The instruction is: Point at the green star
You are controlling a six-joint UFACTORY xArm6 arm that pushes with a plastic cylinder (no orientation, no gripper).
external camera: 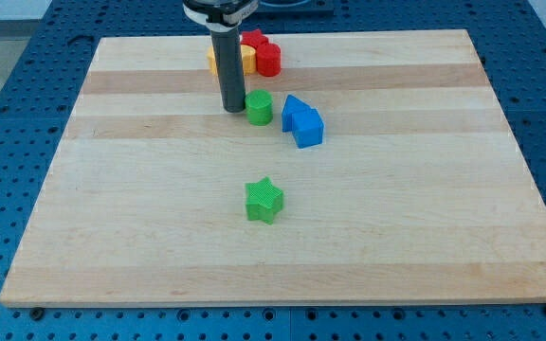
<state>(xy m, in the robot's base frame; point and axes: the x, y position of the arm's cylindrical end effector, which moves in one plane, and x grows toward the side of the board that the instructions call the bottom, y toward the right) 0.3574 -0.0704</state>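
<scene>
The green star lies a little below the middle of the wooden board. My tip rests on the board in its upper part, well above the star and slightly to the view's left of it. The tip stands just left of a green cylinder, very close to it or touching. The rod rises from the tip toward the view's top and hides part of the blocks behind it.
A blue block lies right of the green cylinder. Near the board's top edge sit a red block and a yellow block, partly hidden by the rod. Blue perforated table surrounds the board.
</scene>
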